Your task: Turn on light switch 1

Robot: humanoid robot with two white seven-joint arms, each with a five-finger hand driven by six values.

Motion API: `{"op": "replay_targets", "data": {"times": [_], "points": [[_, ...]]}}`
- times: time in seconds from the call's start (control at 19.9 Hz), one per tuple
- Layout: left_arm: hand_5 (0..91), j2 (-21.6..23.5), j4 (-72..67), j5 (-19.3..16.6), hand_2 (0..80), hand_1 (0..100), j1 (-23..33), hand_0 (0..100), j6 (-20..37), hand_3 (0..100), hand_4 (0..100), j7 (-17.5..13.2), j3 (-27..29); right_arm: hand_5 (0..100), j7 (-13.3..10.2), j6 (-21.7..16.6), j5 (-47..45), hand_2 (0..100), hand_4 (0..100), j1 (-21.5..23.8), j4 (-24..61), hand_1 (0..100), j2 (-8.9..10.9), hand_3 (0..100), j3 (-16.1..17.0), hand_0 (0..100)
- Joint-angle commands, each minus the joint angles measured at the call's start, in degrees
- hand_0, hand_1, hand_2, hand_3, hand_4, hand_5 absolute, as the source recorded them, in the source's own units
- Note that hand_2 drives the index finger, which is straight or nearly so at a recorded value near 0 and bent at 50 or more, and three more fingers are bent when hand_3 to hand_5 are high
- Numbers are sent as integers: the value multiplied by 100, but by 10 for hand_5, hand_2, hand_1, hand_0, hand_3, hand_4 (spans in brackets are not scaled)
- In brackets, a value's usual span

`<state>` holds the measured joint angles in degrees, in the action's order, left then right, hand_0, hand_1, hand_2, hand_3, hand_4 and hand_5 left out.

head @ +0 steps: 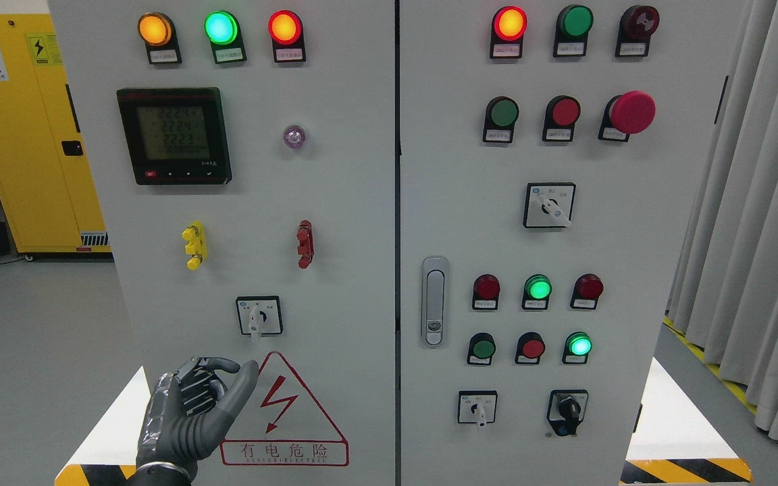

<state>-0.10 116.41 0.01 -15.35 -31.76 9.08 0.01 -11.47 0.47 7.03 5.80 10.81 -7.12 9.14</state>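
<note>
A grey electrical cabinet (pixel 362 202) with two doors fills the head view. On its left door a white rotary switch (pixel 259 316) has its knob pointing down. My left hand (pixel 223 378) is raised just below and left of that switch, beside the red warning triangle (pixel 284 412). It is partly closed, with curled fingers, the thumb stretched toward the panel, and nothing held. The right door carries a rotary switch (pixel 549 205) at mid height, another white one (pixel 477 407) low down, and a black knob switch (pixel 567 410). My right hand does not show.
Lit indicator lamps (pixel 221 28) run along the top, above a digital meter (pixel 174 135). Push buttons (pixel 533 347) and a red mushroom button (pixel 631 112) sit on the right door, next to a door handle (pixel 434 300). A yellow cabinet (pixel 24 135) stands left, curtains (pixel 754 236) right.
</note>
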Motion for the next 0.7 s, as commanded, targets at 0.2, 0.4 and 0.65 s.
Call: {"op": "replay_targets", "data": {"times": [0.2, 0.4, 0.65], "points": [[879, -218, -13, 78, 559, 689, -267, 112, -76, 953, 911, 32, -115, 0, 4, -3, 0, 40, 0, 0, 0, 500, 0, 0, 0, 0], [880, -218, -57, -167, 560, 690, -302, 117, -76, 955, 911, 41, -115, 0, 4, -3, 0, 40, 0, 0, 0, 500, 0, 0, 0, 0], [879, -227, -110, -194, 560, 690, -311, 140, -128, 956, 911, 41, -115, 0, 4, -3, 0, 40, 0, 0, 0, 500, 0, 0, 0, 0]]}}
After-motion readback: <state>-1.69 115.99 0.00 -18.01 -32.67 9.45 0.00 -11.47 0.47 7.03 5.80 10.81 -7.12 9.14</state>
